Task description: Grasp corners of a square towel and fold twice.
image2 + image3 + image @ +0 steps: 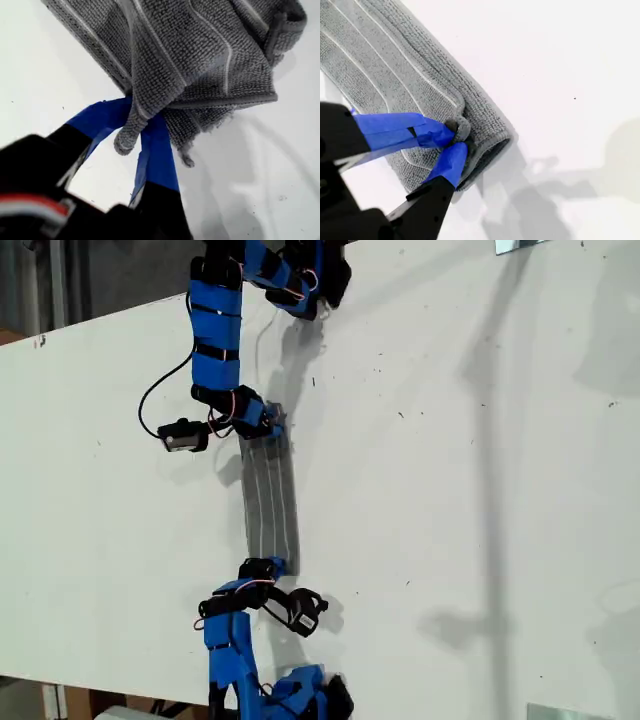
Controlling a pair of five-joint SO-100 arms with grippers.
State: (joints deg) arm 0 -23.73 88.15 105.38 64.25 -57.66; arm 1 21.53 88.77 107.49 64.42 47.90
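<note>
Nubby matt woven cloth towel [190,55] on smooth, lightly scuffed white table [480,490].

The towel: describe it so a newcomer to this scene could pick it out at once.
On the white table, look between the two blue arms that reach in from the exterior view's top and bottom. Stretched between their tips lies the towel, folded into a narrow strip, each end pinched by a gripper. It is the only cloth there: dark grey with thin white stripes running along its length.
</note>
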